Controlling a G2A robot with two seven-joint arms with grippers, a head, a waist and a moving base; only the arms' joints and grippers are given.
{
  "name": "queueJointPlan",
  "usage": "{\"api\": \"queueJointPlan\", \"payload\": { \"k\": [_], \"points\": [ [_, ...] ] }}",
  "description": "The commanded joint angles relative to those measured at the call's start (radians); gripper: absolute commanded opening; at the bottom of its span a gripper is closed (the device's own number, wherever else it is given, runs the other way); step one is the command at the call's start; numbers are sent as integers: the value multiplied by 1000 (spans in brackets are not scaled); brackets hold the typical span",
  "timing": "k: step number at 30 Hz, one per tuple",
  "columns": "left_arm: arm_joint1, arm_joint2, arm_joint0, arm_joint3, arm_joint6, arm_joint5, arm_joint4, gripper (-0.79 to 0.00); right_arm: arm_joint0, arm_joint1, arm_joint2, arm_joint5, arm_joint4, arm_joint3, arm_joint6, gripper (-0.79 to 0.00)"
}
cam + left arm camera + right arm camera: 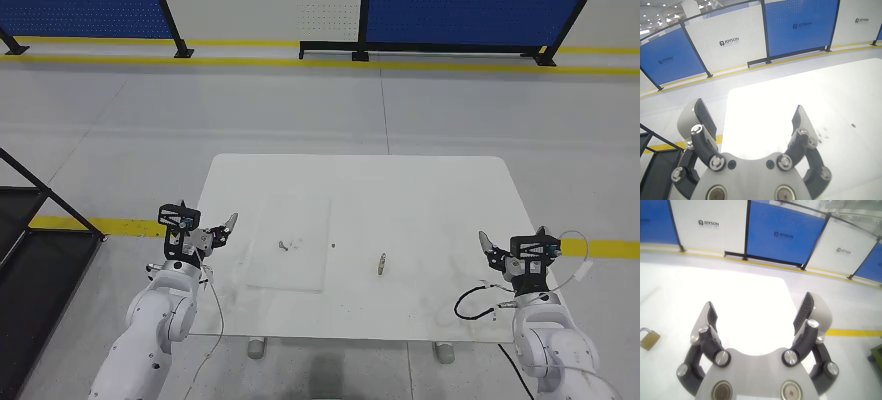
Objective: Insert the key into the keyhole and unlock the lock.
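Padlock (pixel 381 263) & key (pixel 287 244) apart on table (pixel 430 190); left gripper (pixel 748 111), right gripper (pixel 759 306) fingers (pixel 804 310) spread.

White counter (pixel 420 190), plain and bright. The lock (pixel 649 339) shows brass-gold with a silvery shackle; the key (pixel 287 244) is a grey speck. Left claw (pixel 749 105) and right claw (pixel 759 298): pale grey shells, black ribbed pads (pixel 705 119), black links. Behind, blue and white dotted panels (pixel 783 234) and a yellow floor stripe (pixel 853 332).

- A white counter (pixel 430 190) is set on a pale grey floor (pixel 100 130).
- Yellow lines (pixel 250 62) are marked along blue and white perforated panels (pixel 470 20).
- A black rack (pixel 30 255) is placed beside the counter.
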Motion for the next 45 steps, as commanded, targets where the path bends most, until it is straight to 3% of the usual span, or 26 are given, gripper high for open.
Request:
{"api": "queueJointPlan", "payload": {
  "k": [1, 9, 16, 21, 33, 45],
  "points": [
    [0, 0, 0, 0, 0, 0, 0, 0, 0, 0, 0, 0, 0, 0, 0, 0],
    [-4, -11, -23, -70, -107, -47, -130, 0, 0, 0, 0, 0, 0, 0, 0, 0],
    [-2, -19, -65, -188, -465, -66, -299, 0, 0, 0, 0, 0, 0, 0, 0, 0],
    [2, 7, -116, -215, -743, -45, -369, 0, 0, 0, 0, 0, 0, 0, 0, 0],
    [3, 94, -256, -90, -1052, 20, -499, 0, 0, 0, 0, 0, 0, 0, 0, 0],
    [0, 180, -354, 51, -1115, 60, -527, 0, 0, 0, 0, 0, 0, 0, 0, 0]
  ]
}}
